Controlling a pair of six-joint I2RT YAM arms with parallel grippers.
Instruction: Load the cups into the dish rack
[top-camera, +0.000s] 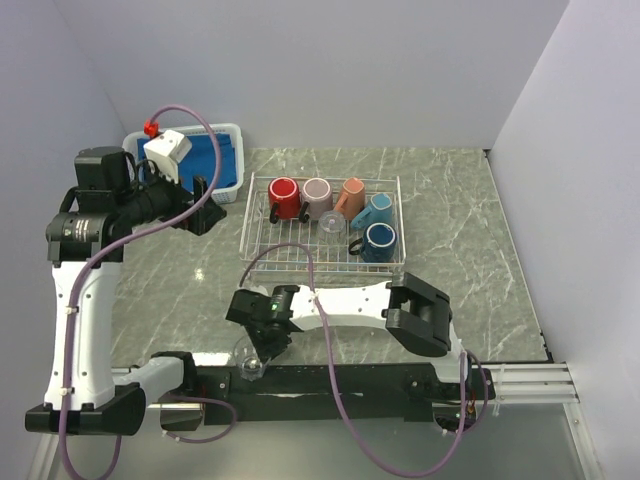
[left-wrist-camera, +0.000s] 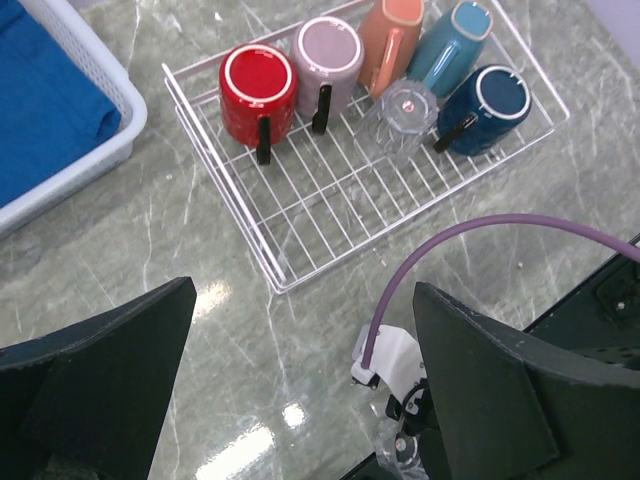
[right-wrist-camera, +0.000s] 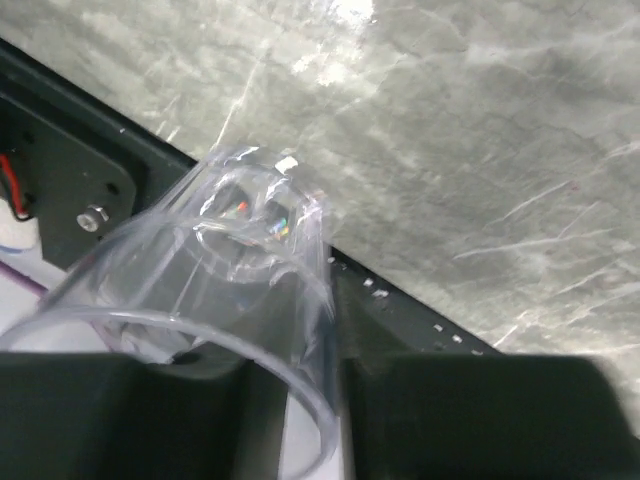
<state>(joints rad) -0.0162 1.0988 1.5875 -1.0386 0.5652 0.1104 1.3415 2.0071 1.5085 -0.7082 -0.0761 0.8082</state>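
The white wire dish rack (top-camera: 300, 258) (left-wrist-camera: 330, 210) holds a red (top-camera: 284, 198), a mauve (top-camera: 317, 197), a salmon-orange (top-camera: 350, 196), a light-blue (top-camera: 377, 211) and a navy cup (top-camera: 379, 241), plus a clear glass (top-camera: 333, 222) lying among them. A second clear glass (top-camera: 250, 365) (right-wrist-camera: 230, 260) lies at the table's near edge, over the black base rail. My right gripper (top-camera: 256, 352) (right-wrist-camera: 290, 400) is shut on its rim wall, which runs between the two fingers. My left gripper (top-camera: 205, 205) (left-wrist-camera: 300, 400) hangs open and empty, high at the left of the rack.
A white plastic basket (top-camera: 232, 135) (left-wrist-camera: 100, 150) with blue cloth stands at the back left, beside the rack. The black base rail (top-camera: 350, 380) borders the near edge. Bare marble tabletop lies between the rack and the rail.
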